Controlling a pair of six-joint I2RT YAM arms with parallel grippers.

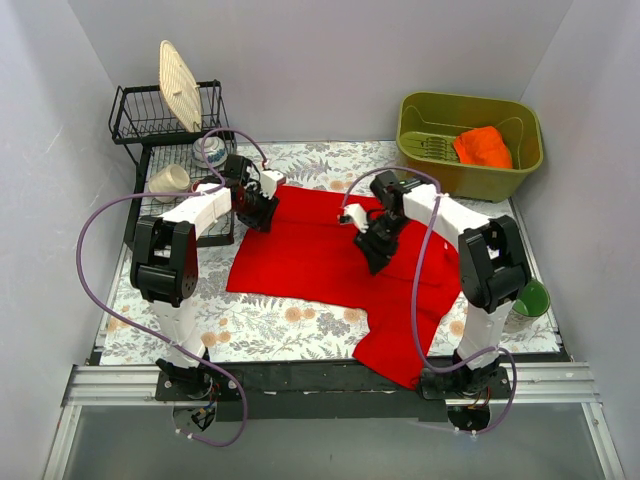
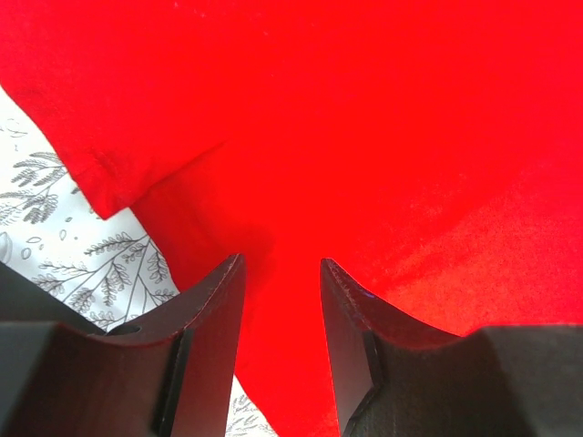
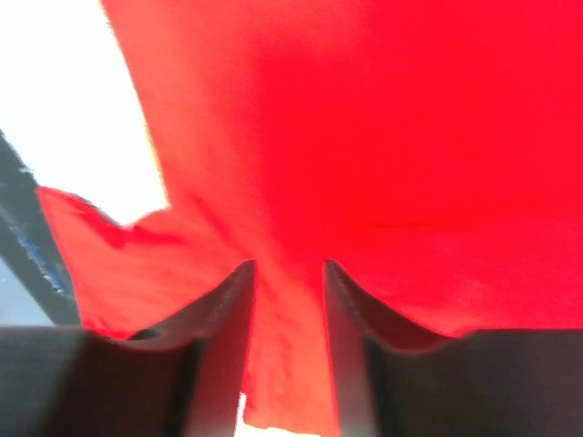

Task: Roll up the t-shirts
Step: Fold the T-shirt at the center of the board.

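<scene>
A large red t-shirt [image 1: 320, 255] lies spread on the floral table cover, its lower right part reaching the table's front edge. My left gripper [image 1: 262, 215] hovers at the shirt's far left corner. In the left wrist view the left gripper [image 2: 281, 262] has its jaws apart, with red t-shirt [image 2: 383, 137] below and between them. My right gripper [image 1: 375, 255] is low over the shirt's middle. The right wrist view is blurred: the right gripper [image 3: 290, 264] also stands apart, red t-shirt [image 3: 383, 137] filling the gap. An orange cloth bundle [image 1: 483, 147] lies in the green tub [image 1: 525, 165].
A black dish rack [image 1: 150, 125] at the back left holds a plate [image 1: 180, 85], a bowl [image 1: 210, 150] and a cup [image 1: 168, 180]. A green cup [image 1: 530, 298] stands beside the right arm. White walls enclose the table.
</scene>
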